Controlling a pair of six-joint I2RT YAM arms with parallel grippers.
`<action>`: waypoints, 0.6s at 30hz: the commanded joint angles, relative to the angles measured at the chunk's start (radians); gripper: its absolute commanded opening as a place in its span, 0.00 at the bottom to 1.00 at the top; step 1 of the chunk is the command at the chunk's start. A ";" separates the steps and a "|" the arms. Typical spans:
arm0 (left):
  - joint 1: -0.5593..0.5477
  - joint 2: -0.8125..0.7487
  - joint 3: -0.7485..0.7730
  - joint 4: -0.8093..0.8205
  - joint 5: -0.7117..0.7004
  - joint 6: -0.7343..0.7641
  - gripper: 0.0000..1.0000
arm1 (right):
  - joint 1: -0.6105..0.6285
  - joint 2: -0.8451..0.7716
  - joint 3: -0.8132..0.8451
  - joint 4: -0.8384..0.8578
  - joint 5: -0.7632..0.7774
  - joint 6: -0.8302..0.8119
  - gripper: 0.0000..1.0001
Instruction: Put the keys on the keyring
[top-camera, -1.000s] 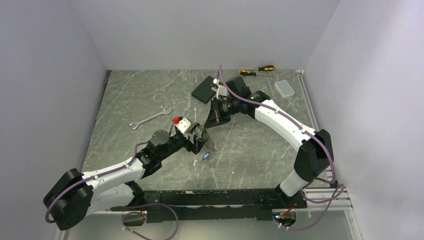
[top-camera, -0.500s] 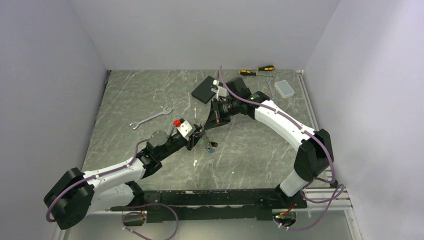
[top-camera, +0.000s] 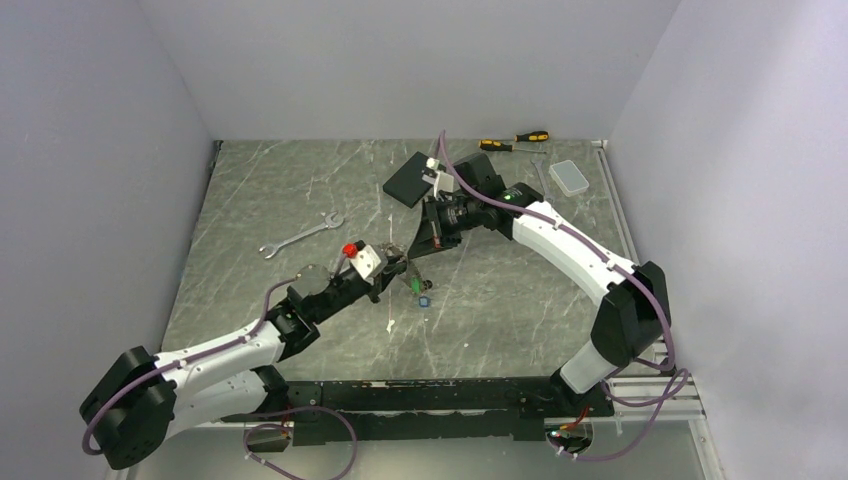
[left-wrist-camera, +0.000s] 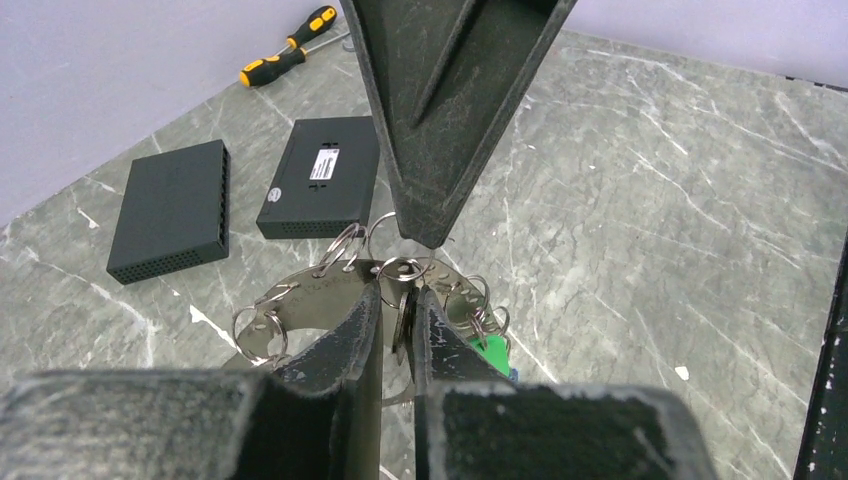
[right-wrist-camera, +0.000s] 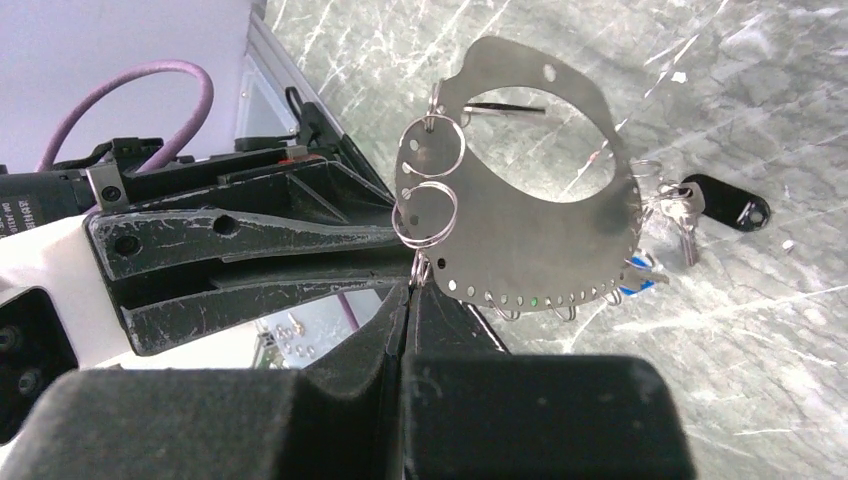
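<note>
**Keyring** (right-wrist-camera: 560, 250): flat grey metal loop, its rim pierced with holes and hung with small split rings. It is carried tilted in the air above the table (left-wrist-camera: 650, 200), probably so both arms can reach its rim.

**Keys** (right-wrist-camera: 725, 205): black-, blue- and green-headed, dangling from the keyring's lower rim, apparently already threaded.

**Right end effector** (right-wrist-camera: 412, 290): clenched on the keyring's corner, serving as a fixed holder.

**Left end effector** (left-wrist-camera: 398, 300): nipped tight on a small silver part at that rim, just beside the right's tips. Whether this is a split ring or a key blade cannot be told. Likely steadying it for threading.

**Screwdrivers** (left-wrist-camera: 270, 68): on the table well beyond the keyring, out of the way.
</note>
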 joint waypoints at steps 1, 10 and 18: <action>-0.003 -0.023 0.042 -0.058 -0.010 0.039 0.03 | -0.012 -0.055 0.002 0.005 -0.022 -0.039 0.00; -0.015 -0.029 0.097 -0.141 -0.018 0.073 0.00 | -0.016 -0.064 0.000 -0.053 -0.047 -0.102 0.00; -0.030 -0.044 0.135 -0.196 -0.027 0.097 0.00 | -0.016 -0.053 0.000 -0.096 -0.090 -0.155 0.00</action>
